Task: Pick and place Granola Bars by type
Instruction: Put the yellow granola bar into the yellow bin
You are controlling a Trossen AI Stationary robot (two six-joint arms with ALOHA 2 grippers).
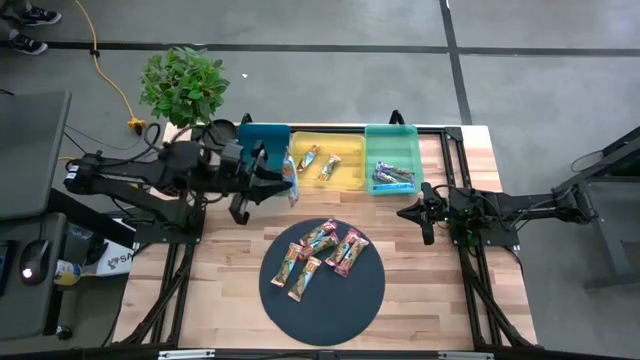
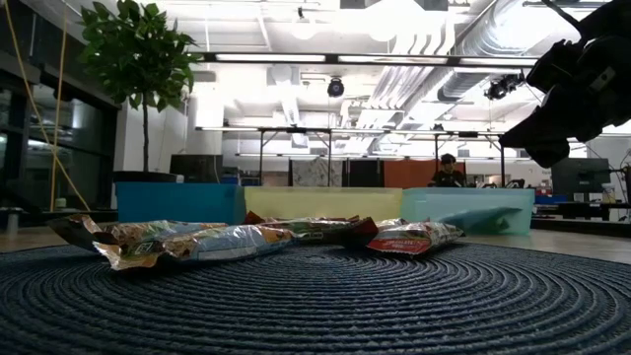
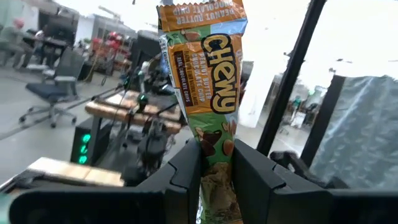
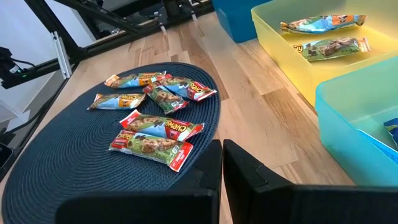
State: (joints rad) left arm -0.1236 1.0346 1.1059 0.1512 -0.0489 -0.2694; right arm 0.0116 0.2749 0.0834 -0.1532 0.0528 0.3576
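Granola Bars in shiny wrappers are split between three places. One orange-and-green "Chewy" bar stands upright between the fingers of the left end effector, which is clamped on its lower end and holds it in the air at the near edge of the trays, between the dark blue plastic tray and the yellow plastic tray. Gripping the bar by one end leaves most of the wrapper free to hang or drop cleanly — a sensible hold for releasing it into a tray. The yellow tray already holds two bars with orange-and-green wrappers, so that tray looks like the fitting place for this one; the teal plastic tray beside it holds blue-purple bars, and the blue tray appears to hold none.

About six more bars lie in a loose cluster on the far half of the round dark woven mat, pink-red ones touching or overlapping their neighbours, which could make a single clean pick harder.

The right end effector waits over the bare wooden tabletop just beside the mat, fingers pressed together and holding nothing. A potted green plant stands beyond the trays, well clear of the work.
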